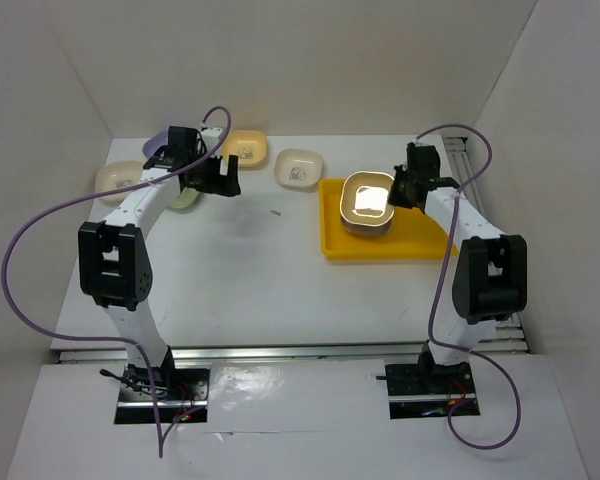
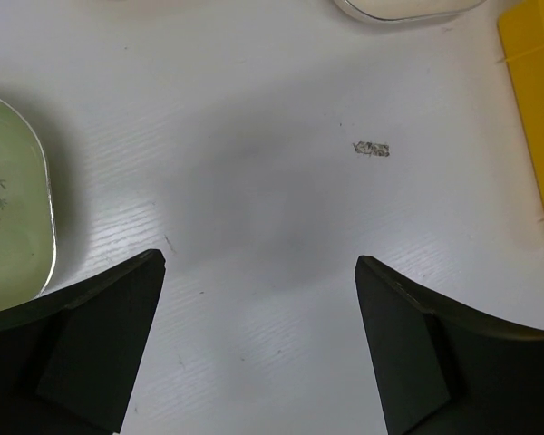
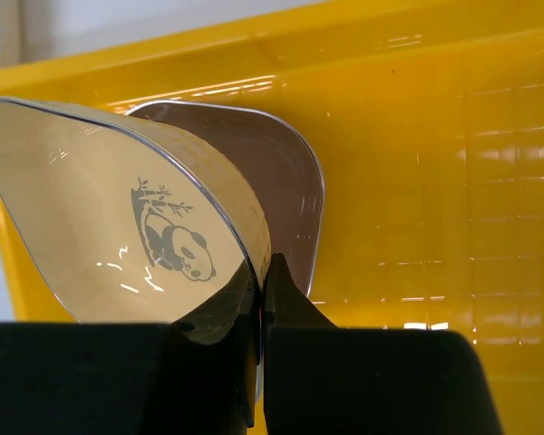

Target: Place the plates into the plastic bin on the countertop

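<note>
Right gripper [image 3: 261, 272] clamped a cream, panda-marked square plate [image 3: 118, 227] over the yellow plastic bin [image 3: 417, 136] at three o'clock (only the wrist view revealed a mauve-brown plate [image 3: 281, 172] beneath); left gripper [image 2: 258, 263] gaped empty above white countertop [image 2: 254, 136].

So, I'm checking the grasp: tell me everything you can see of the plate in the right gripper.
The cream plate is a glossy rounded-square shallow dish with a thin bright edge and a grey panda-and-bamboo centre mark. The right gripper pinches its rim. It sits tilted over the yellow bin, above a mauve-brown plate lying there; contact between them is unclear.
</note>
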Robot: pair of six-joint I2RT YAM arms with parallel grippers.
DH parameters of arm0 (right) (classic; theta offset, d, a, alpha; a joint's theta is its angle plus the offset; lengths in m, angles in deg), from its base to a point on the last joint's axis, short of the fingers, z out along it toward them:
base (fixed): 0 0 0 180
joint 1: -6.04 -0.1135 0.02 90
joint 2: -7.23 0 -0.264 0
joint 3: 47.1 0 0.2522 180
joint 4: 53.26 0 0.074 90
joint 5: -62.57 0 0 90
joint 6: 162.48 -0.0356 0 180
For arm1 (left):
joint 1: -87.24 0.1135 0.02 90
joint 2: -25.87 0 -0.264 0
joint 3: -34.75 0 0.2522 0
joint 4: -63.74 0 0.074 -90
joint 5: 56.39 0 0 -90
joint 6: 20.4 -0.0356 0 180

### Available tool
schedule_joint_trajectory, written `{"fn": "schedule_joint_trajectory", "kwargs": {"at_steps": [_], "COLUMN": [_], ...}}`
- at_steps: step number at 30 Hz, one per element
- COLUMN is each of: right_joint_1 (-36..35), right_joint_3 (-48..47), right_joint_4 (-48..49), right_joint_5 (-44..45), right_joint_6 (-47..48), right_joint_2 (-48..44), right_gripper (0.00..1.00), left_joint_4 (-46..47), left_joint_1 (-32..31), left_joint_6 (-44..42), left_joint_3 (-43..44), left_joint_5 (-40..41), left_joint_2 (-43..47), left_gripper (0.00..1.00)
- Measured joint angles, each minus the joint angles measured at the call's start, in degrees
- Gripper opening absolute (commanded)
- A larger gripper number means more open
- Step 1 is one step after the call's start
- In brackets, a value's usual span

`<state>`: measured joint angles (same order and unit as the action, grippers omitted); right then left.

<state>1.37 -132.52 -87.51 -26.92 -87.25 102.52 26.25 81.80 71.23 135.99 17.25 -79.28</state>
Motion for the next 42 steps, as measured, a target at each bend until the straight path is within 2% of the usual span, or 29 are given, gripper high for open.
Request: {"fn": "schedule_joint_trajectory", "kwargs": {"at_steps": [2, 3, 5, 8, 9, 10, 11, 17, 22, 30, 37, 42], "right_joint_1": [0.44, 0.48, 0.55, 0.59, 0.59, 0.59, 0.57, -1.42, -5.05, -11.76, -18.99, -25.16], "right_joint_3": [0.00, 0.00, 0.09, 0.44, 0.44, 0.33, 0.17, -4.70, -5.03, 4.85, 13.11, 20.15], "right_joint_4": [-0.20, -0.17, -0.13, 0.33, 0.55, 0.68, 0.68, 0.13, 0.37, 5.55, 8.44, 11.34], "right_joint_5": [-0.13, -0.26, -0.57, -1.38, -1.64, -1.84, -2.12, -0.92, 0.15, -0.37, 1.49, 4.92], "right_joint_6": [0.74, 0.98, 1.05, 1.01, 0.79, 0.87, 0.66, 0.96, 0.96, 0.90, 0.74, 0.98], "right_joint_2": [1.70, 2.45, 3.45, 3.61, 3.61, 3.61, 3.61, 3.13, -2.08, -12.00, -16.11, -22.80], "right_gripper": [0.02, 0.07, 0.28, 0.68, 0.77, 0.94, 1.00, 1.00, 1.00, 1.00, 1.00, 1.00], "left_joint_4": [-1.18, -1.70, -2.51, -3.23, -3.32, -3.32, -3.32, -4.28, -4.79, -3.48, 0.68, 2.45], "left_joint_1": [-0.20, -0.39, -1.11, -2.16, -2.49, -2.78, -3.02, -4.07, -4.04, -3.69, -1.53, 0.28], "left_joint_6": [-0.20, -0.24, -0.44, -1.25, -1.40, -1.46, -1.44, -0.90, 0.39, 0.26, 2.12, 3.76], "left_joint_3": [1.64, 2.43, 4.33, 6.14, 6.64, 7.08, 7.34, 11.15, 21.33, 39.91, 41.53, 43.71], "left_joint_5": [0.17, 0.35, 0.74, 1.09, 1.11, 1.11, 1.11, 2.80, 8.00, 16.41, 18.08, 17.79], "left_joint_2": [-0.81, -1.11, -1.31, -1.40, -1.42, -1.51, -1.62, -5.05, -12.72, -27.96, -35.04, -39.50], "left_gripper": [1.00, 1.00, 1.00, 1.00, 1.00, 1.00, 1.00, 1.00, 1.00, 1.00, 1.00, 1.00]}}
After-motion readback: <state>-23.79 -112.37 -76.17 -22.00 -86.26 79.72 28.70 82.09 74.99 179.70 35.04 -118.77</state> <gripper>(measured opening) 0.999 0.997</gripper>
